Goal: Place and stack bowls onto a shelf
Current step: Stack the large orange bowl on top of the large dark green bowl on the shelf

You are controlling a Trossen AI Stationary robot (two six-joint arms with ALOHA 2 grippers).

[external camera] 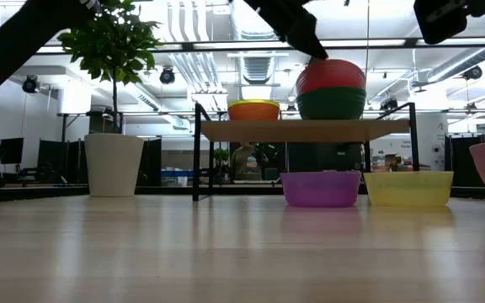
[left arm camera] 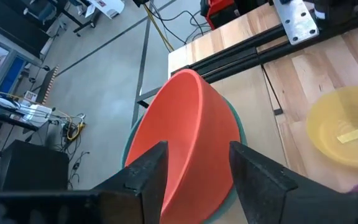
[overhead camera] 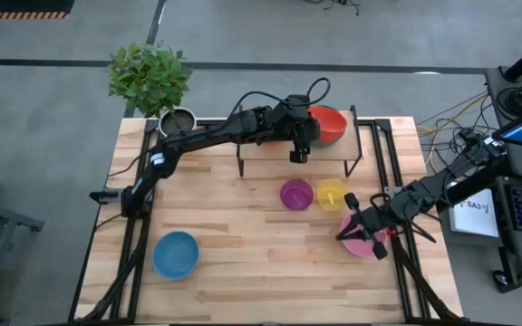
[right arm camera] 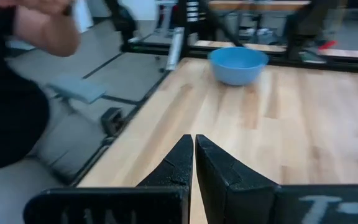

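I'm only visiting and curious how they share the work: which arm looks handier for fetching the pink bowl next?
Probably the right. Its gripper is beside the pink bowl near the table's right edge, while the left gripper is across at the shelf, by the red bowl.

Bright even overhead light, soft shadows, blurred right wrist view.

Potted leafy plant (overhead camera: 149, 77) in a cream pot (overhead camera: 177, 119) stood at the tabletop's far left corner. Slatted wooden tabletop (overhead camera: 243, 263). Cables (overhead camera: 451, 118) trailed over grey floor on the right. A person's arm (right arm camera: 42, 25) showed beside the table.
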